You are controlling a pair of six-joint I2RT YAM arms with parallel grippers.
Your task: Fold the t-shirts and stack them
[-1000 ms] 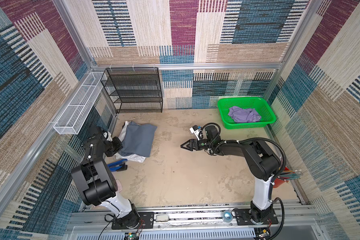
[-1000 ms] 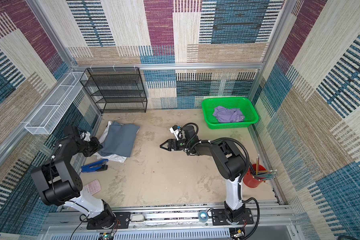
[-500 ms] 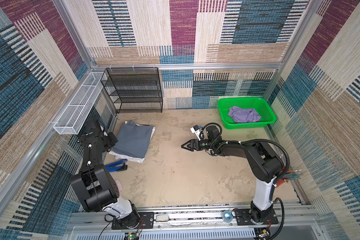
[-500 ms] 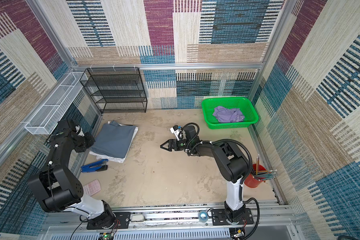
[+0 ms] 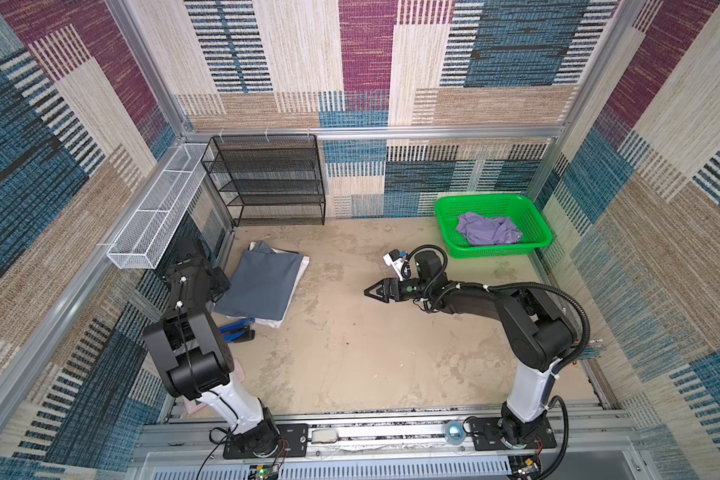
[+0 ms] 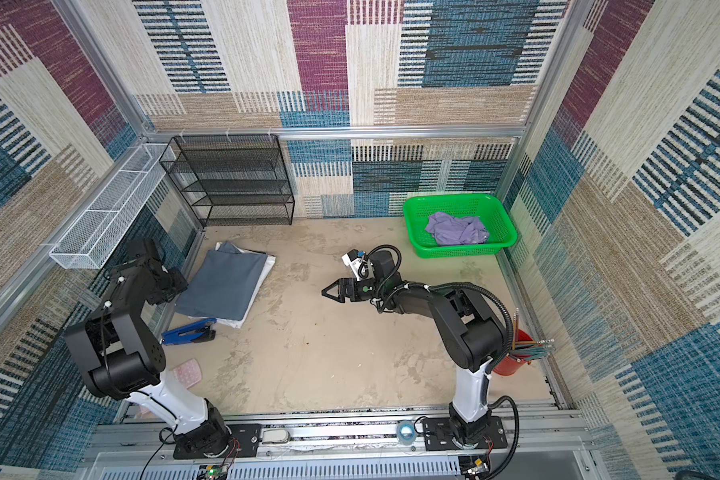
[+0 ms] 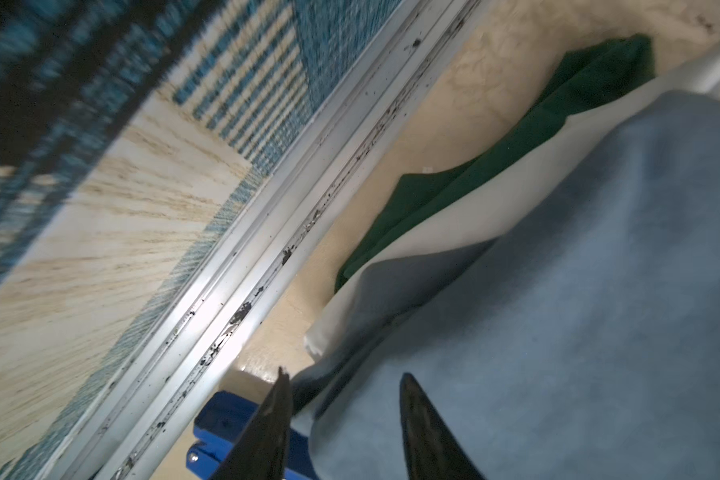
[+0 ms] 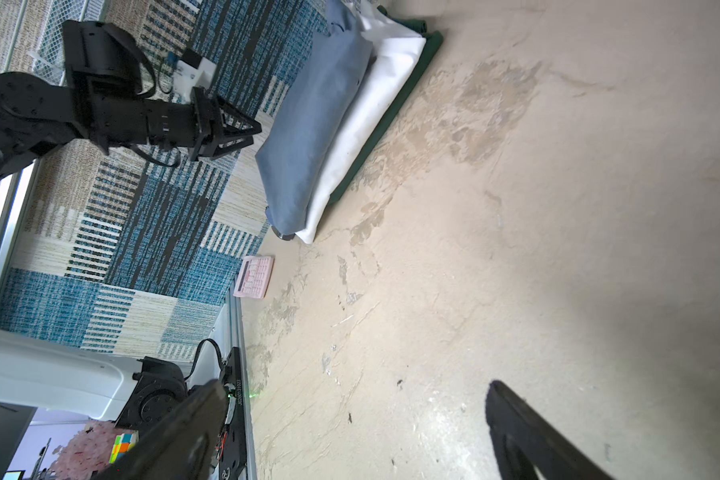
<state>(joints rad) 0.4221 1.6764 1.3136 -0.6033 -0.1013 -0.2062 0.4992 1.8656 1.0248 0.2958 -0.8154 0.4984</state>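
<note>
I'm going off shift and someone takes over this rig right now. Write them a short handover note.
Left gripper: jaws open, empty, beside the stack's edge.
Right gripper: jaws wide open, empty, over the bare table.
Blue-grey t-shirt: folded, lying on a white cloth and a dark green cloth, at the left.
Lavender t-shirt: crumpled in the green basket, far right.
Done: blue-grey one folded and stacked.
Left: take out the lavender one, fold it, place it on the stack.
</note>
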